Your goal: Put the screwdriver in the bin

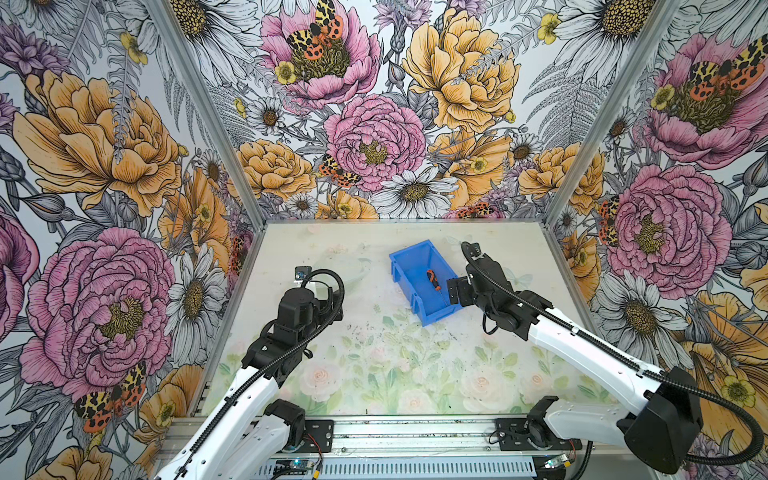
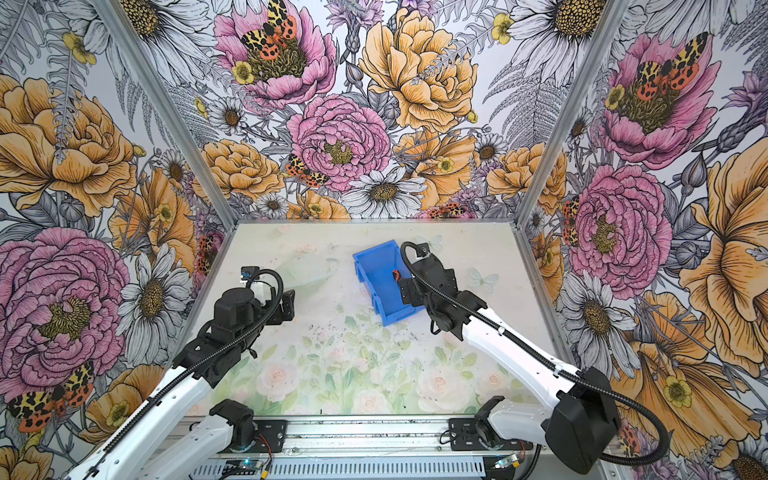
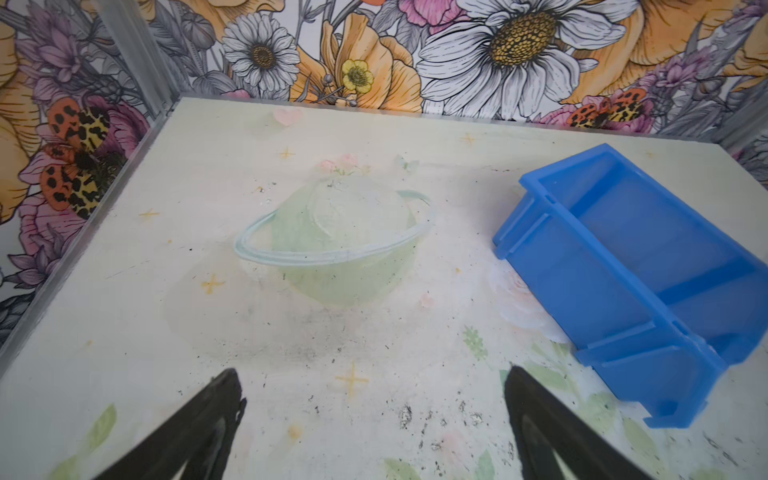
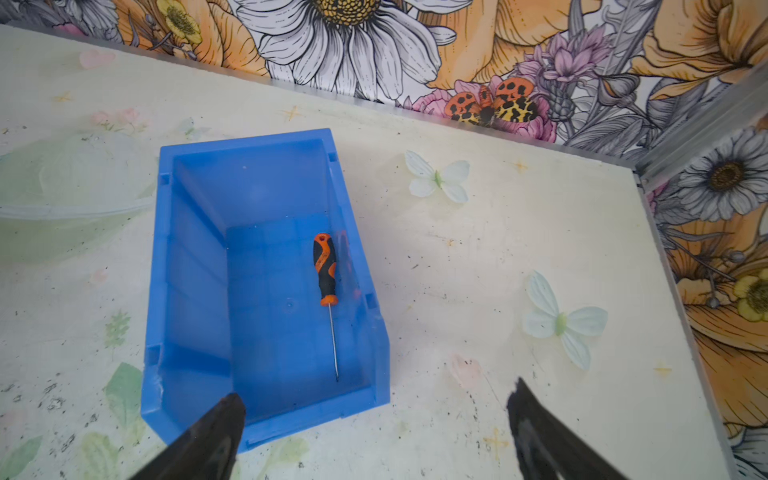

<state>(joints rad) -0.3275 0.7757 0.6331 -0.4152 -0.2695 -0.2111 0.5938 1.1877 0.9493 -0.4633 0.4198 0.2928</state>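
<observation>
Right wrist view: right gripper was spread wide with nothing between its fingers, hovering above one end of the bin. The screwdriver lay flat on the bin floor, close beside one long wall, with the shaft tip pointing toward the claw end. Bin sat on the table, roughly mid-table in a top view. I judged the task done as it lay.

Handling, my call: light and stiff. The thin metal shaft would be slippery and easy to miss, while the orange-and-black handle looked grippy. If I had to regrasp, I'd pinch across the handle's middle, watching that the outer finger cleared the wall next to it.

Left gripper was also open and empty over bare table, well apart from the bin.
</observation>
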